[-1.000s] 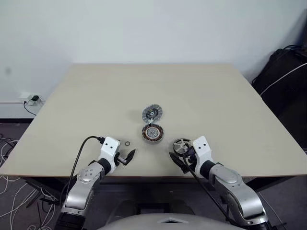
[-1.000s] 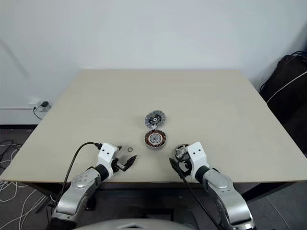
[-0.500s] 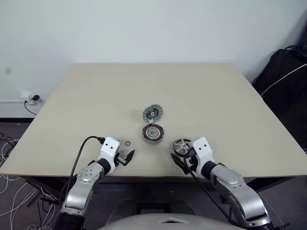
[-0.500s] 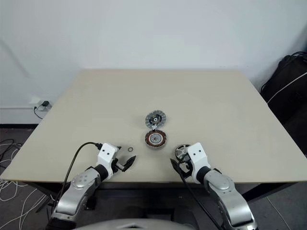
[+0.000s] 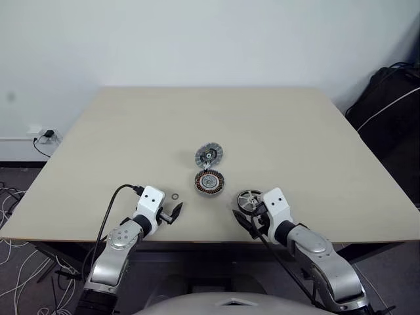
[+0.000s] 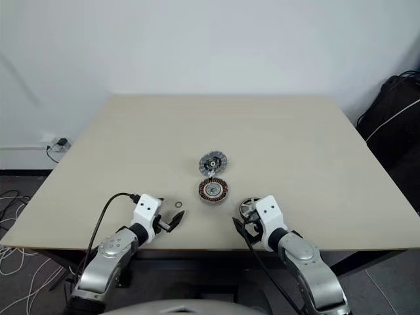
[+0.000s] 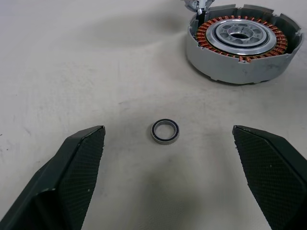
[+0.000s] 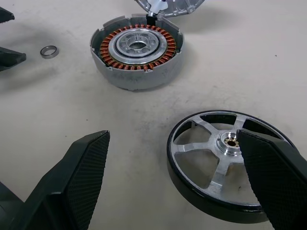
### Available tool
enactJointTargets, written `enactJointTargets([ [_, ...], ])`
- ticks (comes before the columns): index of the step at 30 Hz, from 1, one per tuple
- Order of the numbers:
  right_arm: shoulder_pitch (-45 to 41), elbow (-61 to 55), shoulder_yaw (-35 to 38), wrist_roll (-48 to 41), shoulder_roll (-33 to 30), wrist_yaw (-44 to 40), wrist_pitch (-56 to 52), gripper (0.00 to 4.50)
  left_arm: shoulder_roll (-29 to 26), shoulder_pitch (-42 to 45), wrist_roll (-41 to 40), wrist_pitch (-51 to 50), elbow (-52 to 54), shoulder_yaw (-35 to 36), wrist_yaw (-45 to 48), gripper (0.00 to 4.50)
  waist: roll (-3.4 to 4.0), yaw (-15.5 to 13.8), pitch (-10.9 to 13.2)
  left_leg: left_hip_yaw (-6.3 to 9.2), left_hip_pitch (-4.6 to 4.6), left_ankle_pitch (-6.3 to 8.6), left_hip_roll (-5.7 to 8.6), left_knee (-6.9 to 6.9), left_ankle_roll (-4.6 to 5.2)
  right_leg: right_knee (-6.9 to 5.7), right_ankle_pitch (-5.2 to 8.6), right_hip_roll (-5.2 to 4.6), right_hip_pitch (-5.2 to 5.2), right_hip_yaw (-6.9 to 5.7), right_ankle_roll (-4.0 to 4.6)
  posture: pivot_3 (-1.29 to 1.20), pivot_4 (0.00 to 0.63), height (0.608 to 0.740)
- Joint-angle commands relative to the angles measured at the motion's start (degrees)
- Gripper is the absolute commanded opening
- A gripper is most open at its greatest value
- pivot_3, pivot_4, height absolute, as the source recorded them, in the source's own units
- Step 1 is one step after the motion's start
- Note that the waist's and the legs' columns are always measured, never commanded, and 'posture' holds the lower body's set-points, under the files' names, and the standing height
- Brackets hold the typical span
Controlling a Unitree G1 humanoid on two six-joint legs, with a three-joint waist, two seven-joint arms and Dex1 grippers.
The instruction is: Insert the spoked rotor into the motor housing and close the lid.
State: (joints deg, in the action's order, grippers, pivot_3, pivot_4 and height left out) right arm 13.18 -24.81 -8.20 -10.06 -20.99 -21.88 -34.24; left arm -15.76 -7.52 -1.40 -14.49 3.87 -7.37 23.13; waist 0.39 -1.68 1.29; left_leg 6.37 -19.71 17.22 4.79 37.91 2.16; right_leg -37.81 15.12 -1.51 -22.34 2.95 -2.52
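Observation:
The spoked rotor [image 5: 249, 199], a black-rimmed wheel with silver spokes, lies flat near the table's front edge. My right gripper [image 5: 247, 214] stands open just in front of it, and in the right wrist view one finger [image 8: 273, 182] overlaps its rim [image 8: 192, 191]. The motor housing [image 5: 209, 182], a grey cup with copper windings, sits at the table's middle. The lid [image 5: 209, 155] lies right behind it, ribbed face up. My left gripper [image 5: 174, 213] is open near the front edge, empty, with a small metal ring [image 7: 165, 131] on the table ahead of its fingers.
The beige table [image 5: 295, 131] is bare around the parts. A black bag [image 5: 390, 105] with a white cable stands off the table's right side. Cables and a wall socket [image 5: 44, 136] are on the left by the floor.

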Motion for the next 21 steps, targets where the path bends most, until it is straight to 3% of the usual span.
enactJointTargets([
  [1, -0.3, -1.6, 0.4, 0.1, 0.4, 0.3, 1.4, 4.5, 0.6, 1.7, -0.2, 1.1, -0.3, -0.3, 0.0, 4.48, 0.0, 0.0, 0.0, 0.0, 0.0, 0.0, 0.0, 0.0, 0.0, 0.0, 0.0, 0.0, 0.0, 0.0, 0.0, 0.0, 0.0, 0.74],
  [18, -0.6, -1.2, 0.1, 0.8, 1.2, 0.7, 2.3, 4.5, 2.0, 9.6, 3.0, -1.7, -12.8, -2.0, -1.7, 4.48, -0.05, 0.0, 0.0, 0.0, 0.0, -0.01, 0.01, 0.01, 0.0, 0.0, -0.02, 0.01, -0.02, -0.01, 0.0, 0.0, 0.0, 0.74],
  [21, -0.4, -1.3, 0.2, 0.7, 1.2, 0.8, 2.4, 4.5, 1.8, 9.8, 3.3, -3.2, -13.1, -2.1, -2.0, 3.91, -0.04, -0.1, -0.1, 0.0, 0.02, -0.01, 0.01, 0.02, -0.01, -0.01, -0.03, 0.0, 0.01, 0.0, -0.01, 0.0, 0.0, 0.74],
])
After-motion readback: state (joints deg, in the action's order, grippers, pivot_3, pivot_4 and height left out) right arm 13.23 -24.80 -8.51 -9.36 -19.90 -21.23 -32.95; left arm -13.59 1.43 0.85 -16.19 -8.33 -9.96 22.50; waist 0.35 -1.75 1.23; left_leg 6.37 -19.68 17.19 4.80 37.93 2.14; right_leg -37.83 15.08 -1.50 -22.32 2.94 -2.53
